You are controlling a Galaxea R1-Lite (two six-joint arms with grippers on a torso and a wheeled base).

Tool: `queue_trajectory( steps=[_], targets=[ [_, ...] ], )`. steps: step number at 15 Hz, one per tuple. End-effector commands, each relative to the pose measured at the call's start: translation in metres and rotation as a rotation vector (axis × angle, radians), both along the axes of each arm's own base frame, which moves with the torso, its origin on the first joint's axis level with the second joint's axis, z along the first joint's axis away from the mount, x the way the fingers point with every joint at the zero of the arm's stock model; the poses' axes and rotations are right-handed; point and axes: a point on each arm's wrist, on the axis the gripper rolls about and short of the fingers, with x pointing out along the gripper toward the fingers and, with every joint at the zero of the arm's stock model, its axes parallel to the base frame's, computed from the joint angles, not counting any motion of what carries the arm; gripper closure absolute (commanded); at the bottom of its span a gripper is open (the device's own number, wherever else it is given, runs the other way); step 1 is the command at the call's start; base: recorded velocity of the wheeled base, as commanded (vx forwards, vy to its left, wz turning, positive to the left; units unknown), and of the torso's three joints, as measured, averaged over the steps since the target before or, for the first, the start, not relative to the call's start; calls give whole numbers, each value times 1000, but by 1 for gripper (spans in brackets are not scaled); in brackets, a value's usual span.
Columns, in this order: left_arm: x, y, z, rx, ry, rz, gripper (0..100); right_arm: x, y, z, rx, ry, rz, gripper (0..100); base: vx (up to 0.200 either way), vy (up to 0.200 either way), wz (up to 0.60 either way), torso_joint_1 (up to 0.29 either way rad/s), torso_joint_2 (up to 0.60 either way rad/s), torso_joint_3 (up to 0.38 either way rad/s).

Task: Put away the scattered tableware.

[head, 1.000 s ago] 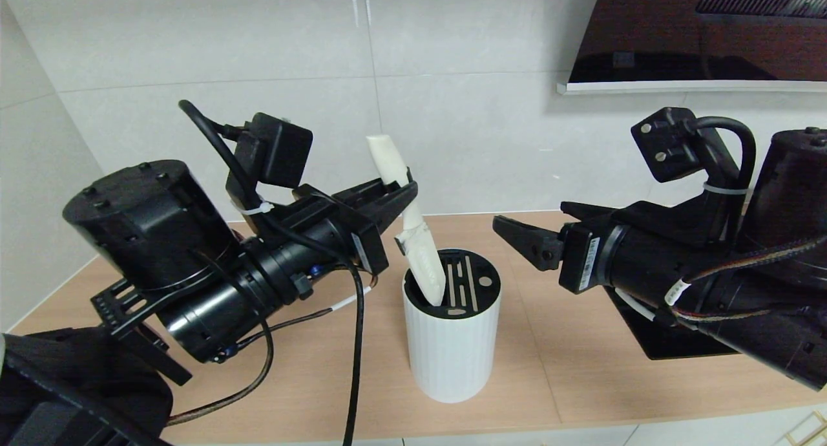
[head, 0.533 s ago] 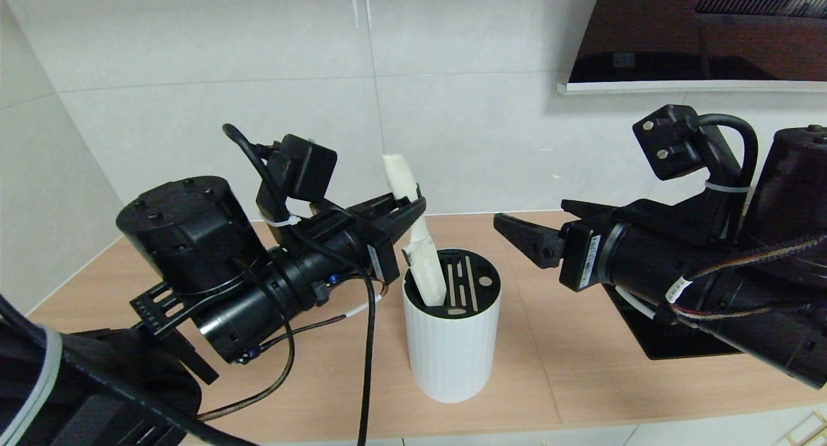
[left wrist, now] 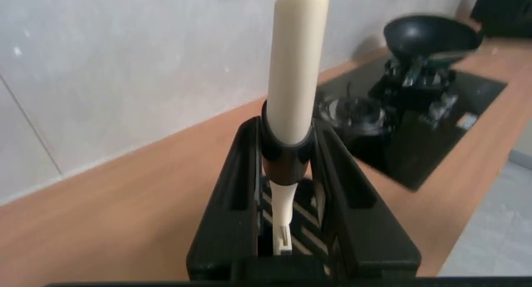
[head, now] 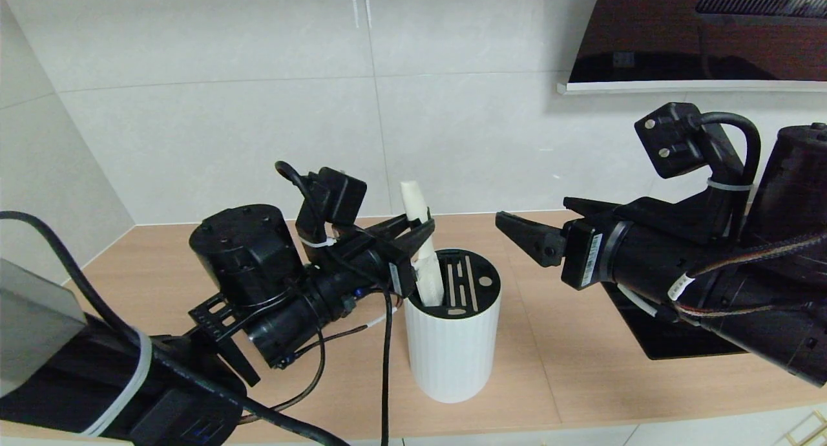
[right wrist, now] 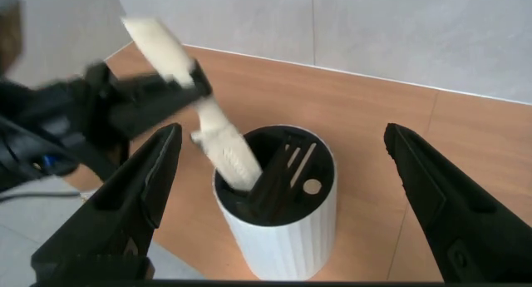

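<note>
A white knife (head: pixel 421 239) with a cream handle stands tilted in a slot of the white ribbed knife holder (head: pixel 452 342), its blade partly inside. My left gripper (head: pixel 417 229) is shut on the knife's handle just above the holder's black slotted top (head: pixel 468 281). The left wrist view looks along the handle (left wrist: pixel 293 79), clamped between the black fingers (left wrist: pixel 241 179). My right gripper (head: pixel 526 229) hangs open to the right of the holder, nothing between its fingers (right wrist: pixel 133 195). From the right wrist view the knife (right wrist: pixel 218 141) enters the holder (right wrist: pixel 278 212) at its left side.
The holder stands on a light wooden counter (head: pixel 323 381) against a white tiled wall. A black cooktop (head: pixel 672 349) lies to the right, with a black pan (left wrist: pixel 432 33) on it. A dark range hood (head: pixel 698 32) hangs above right. The counter's front edge is close.
My left gripper has moved down and to the right with the knife, pushing the blade deeper into the holder's slot. The right gripper has stayed nearly still.
</note>
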Motion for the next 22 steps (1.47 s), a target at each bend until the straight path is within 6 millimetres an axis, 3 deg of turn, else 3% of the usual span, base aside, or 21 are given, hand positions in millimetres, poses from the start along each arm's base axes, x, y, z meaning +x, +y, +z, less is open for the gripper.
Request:
queue_trajectory(
  steps=[1, 6, 14, 15, 22],
  targets=[
    [2, -4, -13, 23, 36, -7, 100, 1, -1, 0, 1, 0, -7, 0, 0, 0, 0, 0, 0, 0],
    [0, -10, -29, 56, 80, -24, 100, 2, 0, -1, -3, 1, -5, 0, 0, 0, 0, 0, 0, 0],
    [1, -10, -30, 58, 82, -3, 100, 2, 0, -1, -3, 1, -5, 0, 0, 0, 0, 0, 0, 0],
    [0, -11, -30, 57, 83, 2, 0, 2, 0, -1, -3, 1, -5, 0, 0, 0, 0, 0, 0, 0],
    [-1, -10, -27, 50, 75, 0, 0, 2, 0, -1, -3, 1, -5, 0, 0, 0, 0, 0, 0, 0]
  ],
)
